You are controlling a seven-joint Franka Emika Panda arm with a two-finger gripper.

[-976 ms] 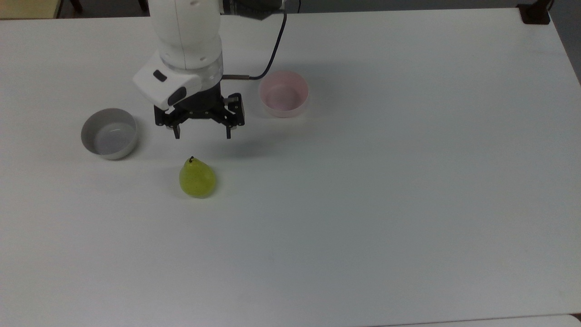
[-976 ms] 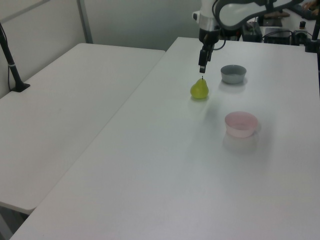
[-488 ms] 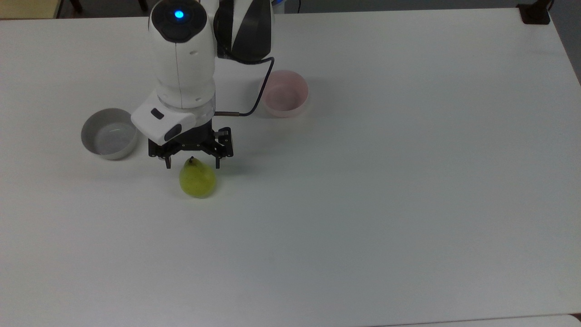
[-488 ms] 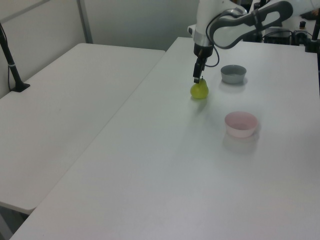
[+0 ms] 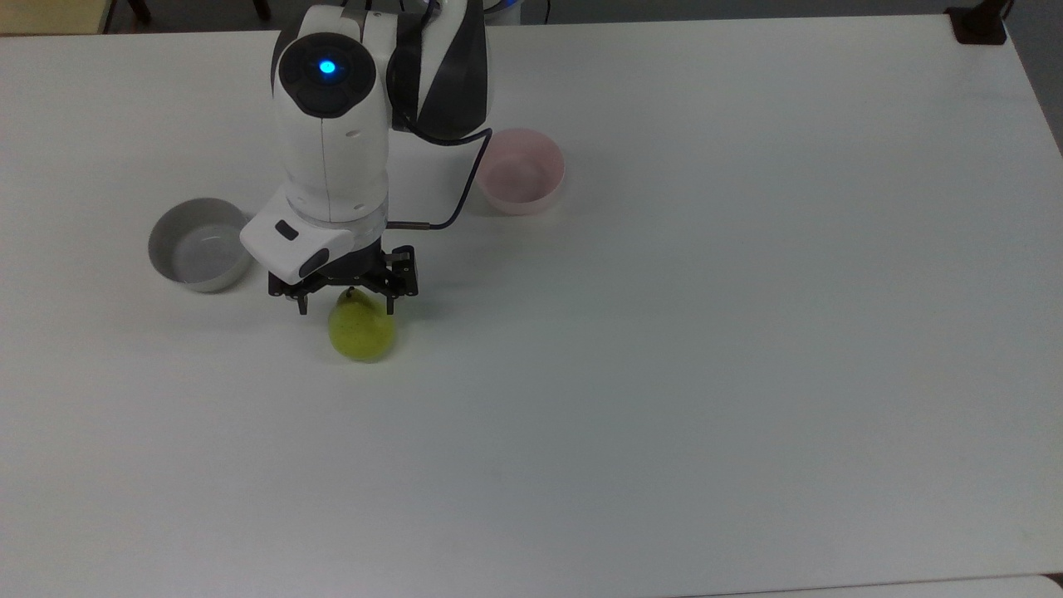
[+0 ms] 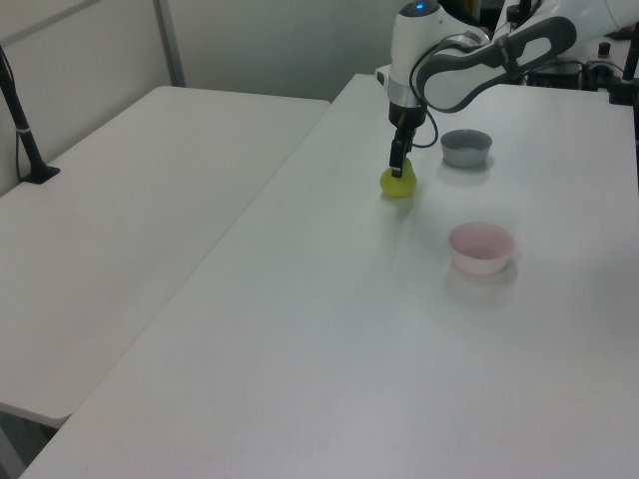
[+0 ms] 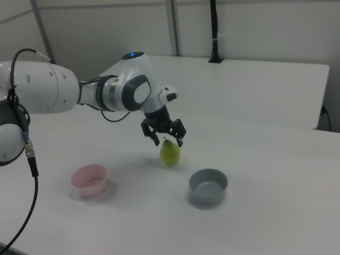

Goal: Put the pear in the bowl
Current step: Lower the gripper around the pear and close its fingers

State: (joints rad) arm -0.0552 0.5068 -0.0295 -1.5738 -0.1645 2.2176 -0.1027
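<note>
The yellow-green pear (image 5: pixel 362 332) (image 6: pixel 399 184) (image 7: pixel 170 153) stands upright on the white table (image 5: pixel 714 332). My gripper (image 5: pixel 345 306) (image 7: pixel 168 142) hangs open right over it, one finger on each side of the pear's narrow top and stem. The fingers are apart from the fruit. The pale pink bowl (image 5: pixel 520 171) (image 6: pixel 481 247) (image 7: pixel 90 179) is empty; it sits toward the top view's upper right of the pear.
An empty grey bowl (image 5: pixel 200 244) (image 6: pixel 466 148) (image 7: pixel 208 186) stands to the top view's left of the gripper. A black cable (image 5: pixel 453 212) loops from the wrist toward the pink bowl. A second white table (image 6: pixel 130 200) adjoins in the left view's left.
The gripper has come down and forward from between the two bowls to the pear's top, staying open. The pear and both bowls have not moved.
</note>
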